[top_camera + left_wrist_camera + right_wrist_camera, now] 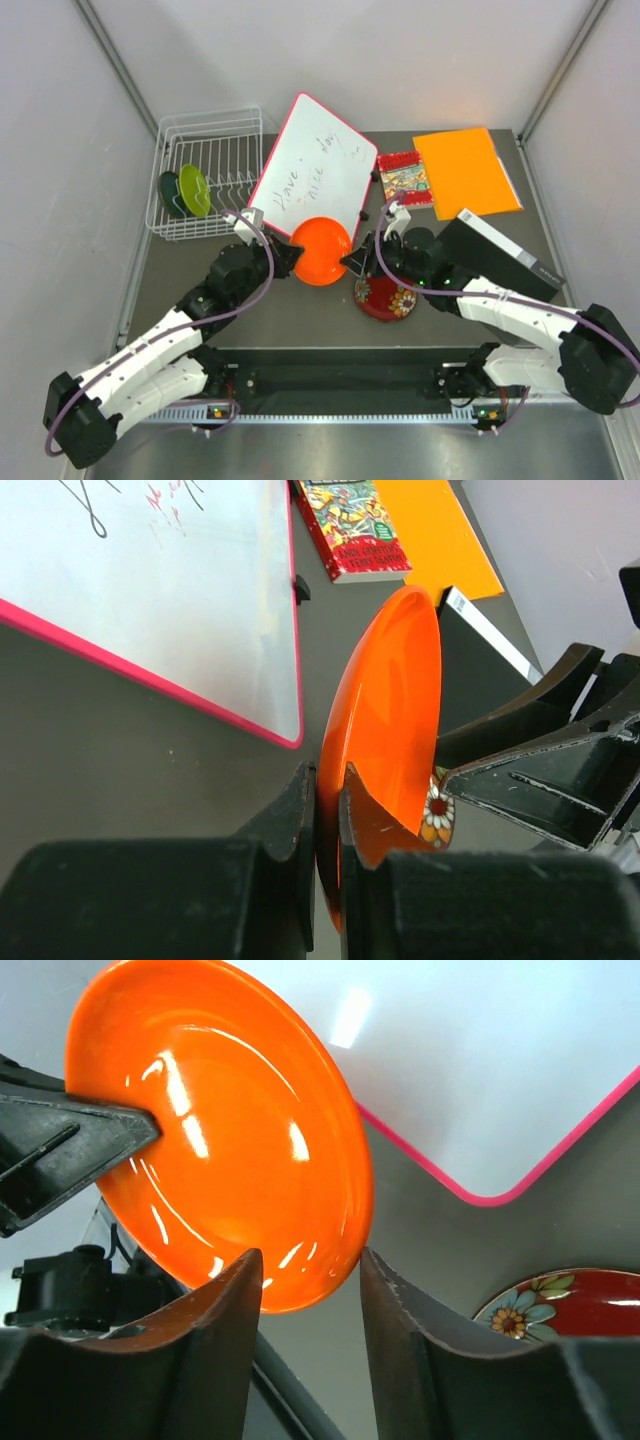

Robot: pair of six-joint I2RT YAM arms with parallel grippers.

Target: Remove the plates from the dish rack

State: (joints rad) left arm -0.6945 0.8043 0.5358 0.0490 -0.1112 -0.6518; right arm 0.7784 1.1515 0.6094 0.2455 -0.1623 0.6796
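An orange plate [322,250] hangs face up above the table, with my left gripper [290,255] shut on its left rim [390,700]; the jaws [328,775] pinch the rim from both sides. My right gripper [352,262] is open, its fingers straddling the plate's opposite edge [220,1140] with a gap still showing [308,1255]. A dark red flowered plate [385,297] lies on the table under the right gripper. The white wire dish rack [215,135] at back left holds a lime green plate [195,189] and a dark teal plate [172,194], both upright.
A pink-framed whiteboard [315,165] lies just behind the orange plate. Farther right are a small red book [405,178], an orange folder [465,172] and a black box [500,255] beside the right arm.
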